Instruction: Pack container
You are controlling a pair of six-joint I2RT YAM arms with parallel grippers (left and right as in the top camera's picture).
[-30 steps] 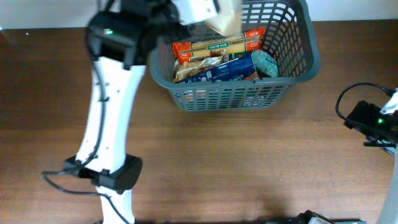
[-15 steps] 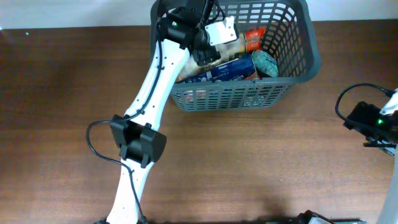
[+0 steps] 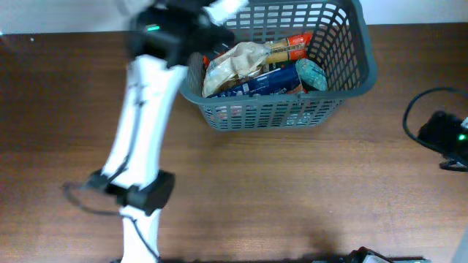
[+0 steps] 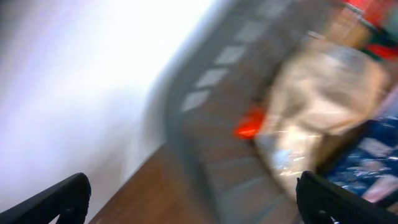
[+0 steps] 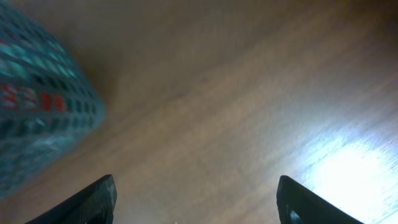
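Observation:
The container (image 3: 351, 80), a dark grey lattice basket, stands at the back of the table. Inside lie a crumpled beige bag (image 3: 238, 60), a red and orange packet (image 3: 291, 45), a blue packet (image 3: 265, 80) and a teal item (image 3: 311, 73). My left arm (image 3: 150, 88) is blurred with motion beside the basket's left rim. In the left wrist view my left gripper (image 4: 196, 205) is open and empty, over the basket's rim (image 4: 199, 118), with the beige bag (image 4: 323, 87) beyond. My right gripper (image 5: 199, 205) stands open over bare wood, the basket's corner (image 5: 37, 124) to its left.
Brown wooden table (image 3: 292, 190) all round the basket. The left arm's base (image 3: 139, 197) sits at the front left. The right arm's body and cable (image 3: 442, 135) are at the far right edge. A pale wall (image 4: 74, 74) runs behind the basket.
My left gripper opened and let the beige bag drop into the basket, then swung back left out of it. The right arm shifted slightly right.

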